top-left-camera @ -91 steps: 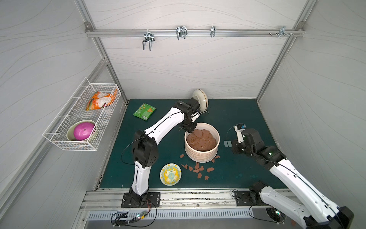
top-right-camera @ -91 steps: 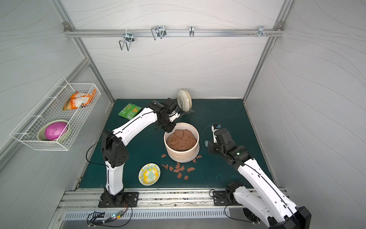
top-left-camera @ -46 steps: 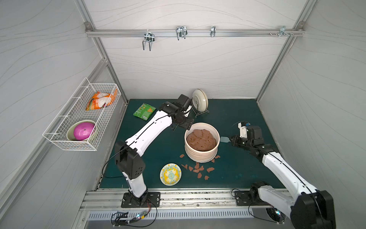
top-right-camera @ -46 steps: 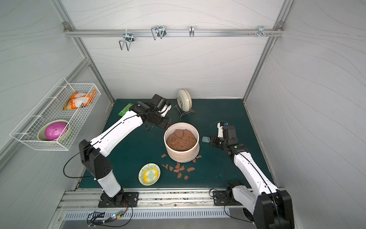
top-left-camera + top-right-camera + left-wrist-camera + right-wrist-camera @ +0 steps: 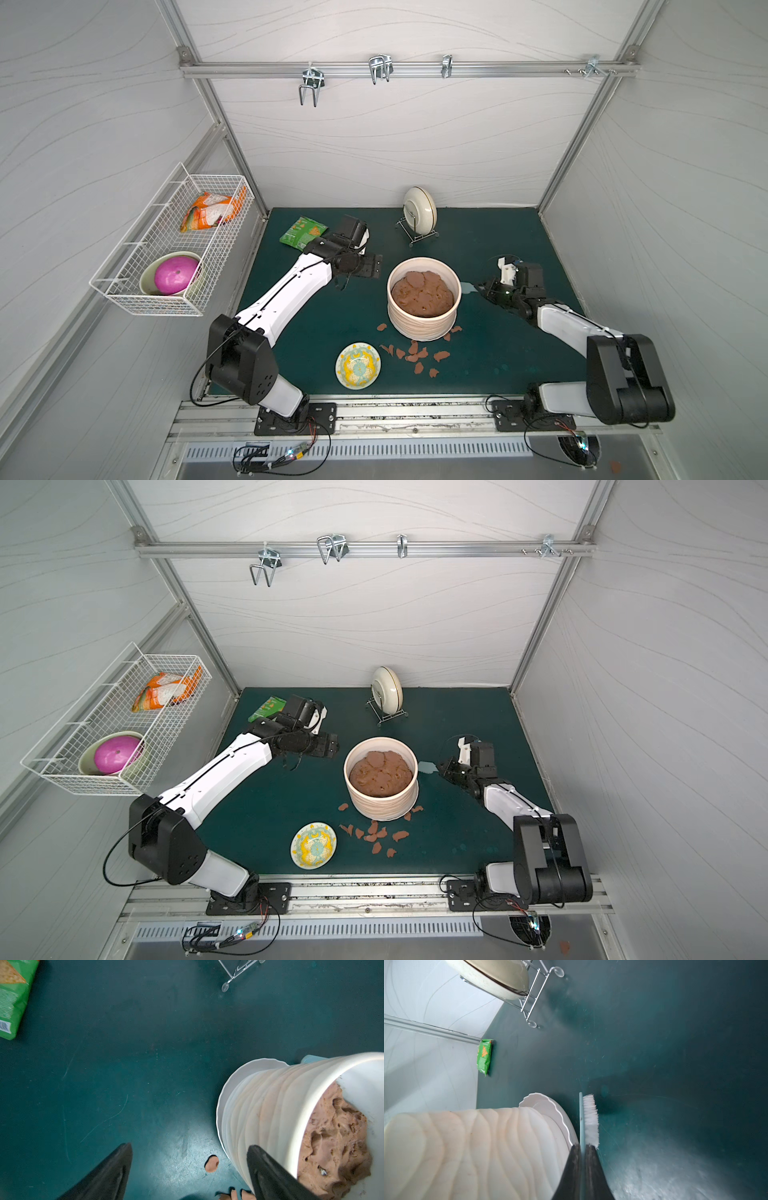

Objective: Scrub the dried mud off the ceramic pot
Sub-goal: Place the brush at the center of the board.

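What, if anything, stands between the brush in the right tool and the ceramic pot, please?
Nothing visible does. The right tool, shut on the brush, sits beside the ceramic pot. Only a narrow gap separates them, though the bristles face away from the pot.

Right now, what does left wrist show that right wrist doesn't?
Left wrist only: the brown mass inside the ceramic pot, a mud flake on the mat, the open left gripper. Right wrist only: the right gripper shut on a brush, its white bristles, the cream dish. Both: the pot's ribbed wall, the green packet, the wire rack.
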Robot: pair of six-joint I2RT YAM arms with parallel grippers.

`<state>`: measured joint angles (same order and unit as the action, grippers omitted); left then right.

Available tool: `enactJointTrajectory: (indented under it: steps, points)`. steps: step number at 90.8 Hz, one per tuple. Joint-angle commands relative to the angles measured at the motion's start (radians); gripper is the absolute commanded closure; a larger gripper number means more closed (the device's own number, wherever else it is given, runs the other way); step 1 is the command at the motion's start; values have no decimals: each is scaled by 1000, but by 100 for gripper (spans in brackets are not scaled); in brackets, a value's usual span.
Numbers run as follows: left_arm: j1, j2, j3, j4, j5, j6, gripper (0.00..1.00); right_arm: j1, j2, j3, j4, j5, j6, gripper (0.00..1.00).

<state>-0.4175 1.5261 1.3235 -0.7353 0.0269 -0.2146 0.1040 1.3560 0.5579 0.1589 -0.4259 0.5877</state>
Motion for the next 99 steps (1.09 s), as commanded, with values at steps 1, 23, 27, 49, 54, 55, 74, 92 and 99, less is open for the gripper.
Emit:
enactJointTrajectory:
  steps: [1, 23, 27, 49, 54, 55, 74, 92, 99]
  points:
    - [19, -41, -14, 81, 13, -14, 7, -15, 20, -24, 63, -46, 20, 91]
    - [48, -46, -45, 107, 31, -19, 6, -34, 11, -40, -3, -44, -16, 69]
    - [53, -46, -48, 113, 40, -23, 6, -36, 4, -46, -17, -34, -19, 66]
    - [83, -52, -72, 135, 27, -33, 5, -39, -78, -69, -138, 80, -45, 30]
    - [99, -62, -89, 151, 24, -47, 4, -39, -115, -70, -178, 115, -53, 23]
    - [102, -64, -92, 155, 24, -50, 3, -39, -122, -69, -187, 123, -54, 22]
    - [136, -92, -157, 235, -29, -55, 0, -39, -315, -33, -379, 346, -98, 1]
    - [141, -133, -314, 445, -207, 9, 0, -39, -329, 32, -348, 465, -221, 1]
    - [153, -140, -381, 537, -290, 29, 0, -40, -260, 70, -302, 514, -280, 1]
